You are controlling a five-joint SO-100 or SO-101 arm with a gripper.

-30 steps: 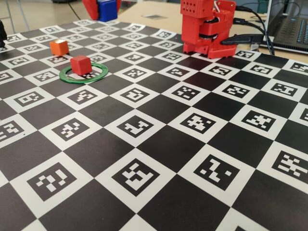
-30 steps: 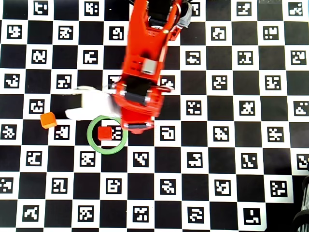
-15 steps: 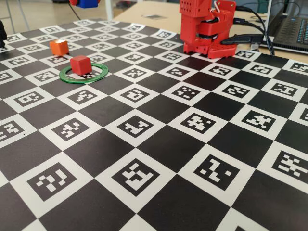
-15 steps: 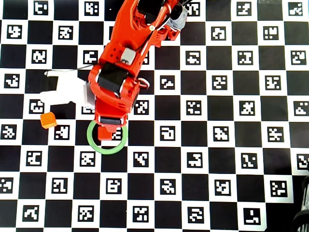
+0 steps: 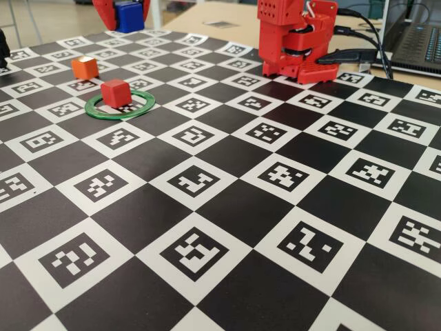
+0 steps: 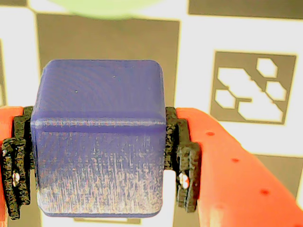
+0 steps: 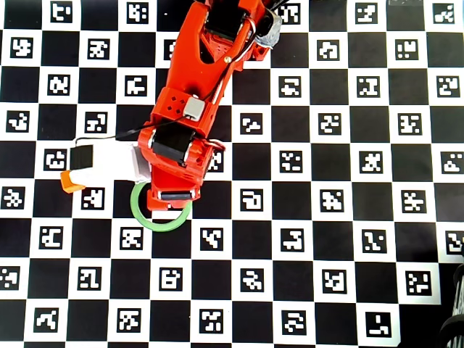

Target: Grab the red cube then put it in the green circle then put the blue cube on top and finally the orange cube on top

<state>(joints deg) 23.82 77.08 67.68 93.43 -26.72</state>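
Observation:
In the wrist view the blue cube [image 6: 99, 137] fills the gap of my gripper [image 6: 99, 161], which is shut on it, black pads [image 6: 182, 156] pressed to both sides. The fixed view shows the blue cube [image 5: 129, 15] in the air at the top edge, in my gripper [image 5: 128, 16], above and behind the red cube [image 5: 116, 92]. That red cube sits inside the green circle [image 5: 120, 105]. The orange cube [image 5: 85, 67] rests on the board just behind and left of the circle. Seen from overhead, the arm [image 7: 181, 145] covers the red cube and part of the green circle [image 7: 148, 221].
The board is a black-and-white checker of printed markers [image 5: 220, 207]. The arm's red base [image 5: 296, 38] stands at the back, with cables and a laptop [image 5: 413, 41] to its right. In the overhead view the orange cube [image 7: 70, 183] lies half under the wrist camera [image 7: 81, 157].
The gripper carrying the blue cube swung left and has come down a little at the top of the fixed view. From overhead, the arm's head now covers the red cube.

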